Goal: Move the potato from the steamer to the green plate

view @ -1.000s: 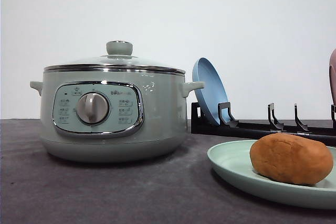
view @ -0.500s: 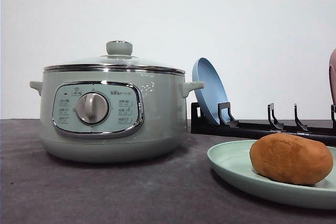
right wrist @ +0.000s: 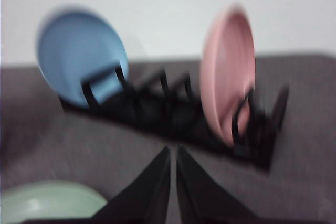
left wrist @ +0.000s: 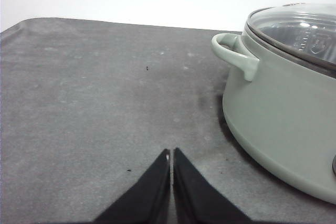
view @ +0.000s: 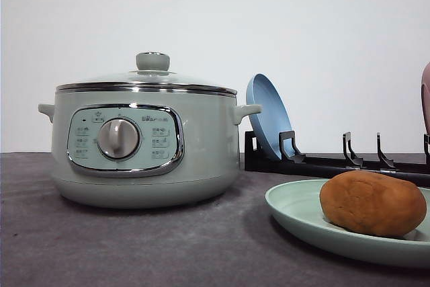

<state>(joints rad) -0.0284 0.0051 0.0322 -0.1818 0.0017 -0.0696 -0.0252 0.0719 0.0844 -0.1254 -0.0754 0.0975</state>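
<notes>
On the worktop's (view: 134, 247) front right part sits the green plate (view: 302, 216), and the potato (view: 372, 203) lies on it, clear of both pairs of jaws. Near the left side stands the steamer (view: 144, 142), its glass lid (view: 151, 75) on. Behind the plate, toward the back edge, a black rack (view: 336, 162) holds a blue plate (view: 265, 115) on edge; the right wrist view, blurred, also shows a pink plate (right wrist: 228, 72) in it.

Nothing in the front view differs from half a second ago: pot, plates and potato lie as they did.

The left gripper (left wrist: 171, 153) is pressed closed, tips touching, held low over bare cloth beside the steamer's side handle (left wrist: 236, 56). The right gripper (right wrist: 173, 150) is likewise closed on nothing, aimed at the rack, with the green plate's rim near it.
</notes>
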